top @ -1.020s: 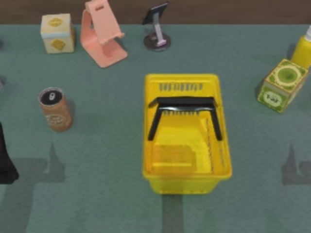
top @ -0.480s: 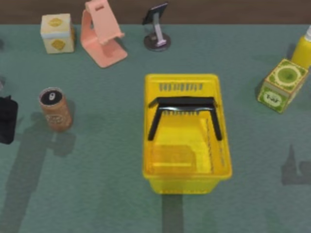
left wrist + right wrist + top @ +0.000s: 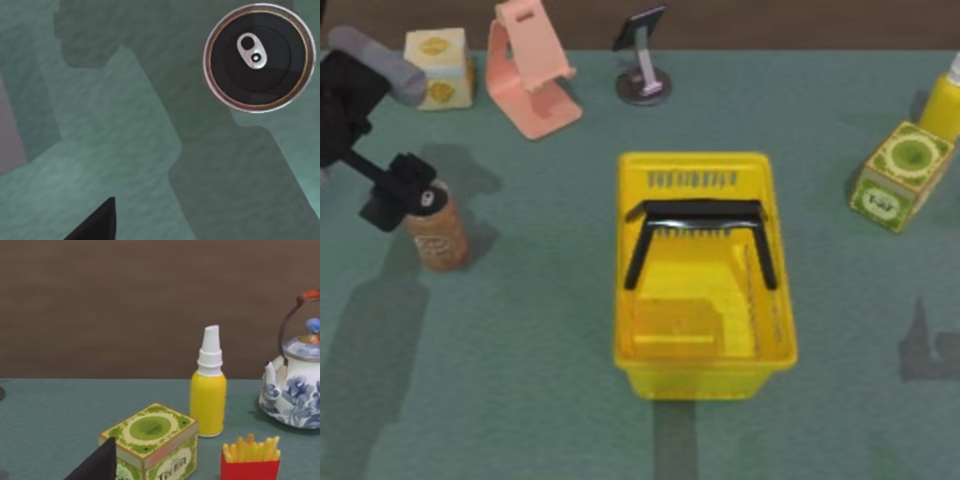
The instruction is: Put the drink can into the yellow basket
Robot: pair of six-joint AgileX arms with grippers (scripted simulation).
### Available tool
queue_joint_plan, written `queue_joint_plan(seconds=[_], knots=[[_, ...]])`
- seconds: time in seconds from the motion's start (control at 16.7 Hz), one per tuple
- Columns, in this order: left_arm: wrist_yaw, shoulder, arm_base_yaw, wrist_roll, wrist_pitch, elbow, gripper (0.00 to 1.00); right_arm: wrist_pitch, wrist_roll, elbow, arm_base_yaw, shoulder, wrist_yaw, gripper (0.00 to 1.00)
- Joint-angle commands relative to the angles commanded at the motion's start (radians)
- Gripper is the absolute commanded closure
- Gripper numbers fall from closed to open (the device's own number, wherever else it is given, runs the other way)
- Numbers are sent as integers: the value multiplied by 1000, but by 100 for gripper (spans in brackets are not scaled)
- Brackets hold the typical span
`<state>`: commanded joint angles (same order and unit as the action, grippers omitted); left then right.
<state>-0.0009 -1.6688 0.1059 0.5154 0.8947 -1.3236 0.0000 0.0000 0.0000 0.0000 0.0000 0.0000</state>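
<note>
Drink can (image 3: 438, 232) is standing upright on the table (image 3: 540, 330), well to the left of the yellow basket (image 3: 702, 275) and apart from it. In the left wrist view the can's dark, silver-rimmed top (image 3: 259, 56) is showing face-on with its pull tab, looked at from straight above.

Left claw (image 3: 398, 190) is hanging over the can's top, overlapping its upper rim in the top view; the arm behind it is reaching in from the table's left edge. Cannot tell whether the claw is wide or narrow: only one dark fingertip (image 3: 97, 225) is showing in the left wrist view, and it is sitting off to one side of the can, not touching it.

Yellow basket is sitting near the middle of the table, open side up, black handle (image 3: 700, 235) folded across its mouth.

Behind the can, toward the far edge: a cream-and-yellow cube box (image 3: 440, 68), then a pink stand (image 3: 528, 72), then a small dark phone holder on a round base (image 3: 644, 55), the last lying beyond the basket.

Right of the basket, near the table's right edge: a green carton box (image 3: 901, 175) with a yellow bottle (image 3: 946, 100) behind it. The right wrist view is also showing a blue-and-white teapot (image 3: 296, 385) and a red box of fries (image 3: 250, 460) close by. Right claw is out of the top view; one dark fingertip (image 3: 100, 462) is showing, state cannot be told.
</note>
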Motion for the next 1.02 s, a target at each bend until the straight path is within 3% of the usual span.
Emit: queue_joint_plan(seconds=[0.48,1.02], knots=[[3,-488,32,156,257,-425,0,0,0,0,0,0,0,0],[3,-518,31,169,253,-441,0,0,0,0,0,0,0,0]])
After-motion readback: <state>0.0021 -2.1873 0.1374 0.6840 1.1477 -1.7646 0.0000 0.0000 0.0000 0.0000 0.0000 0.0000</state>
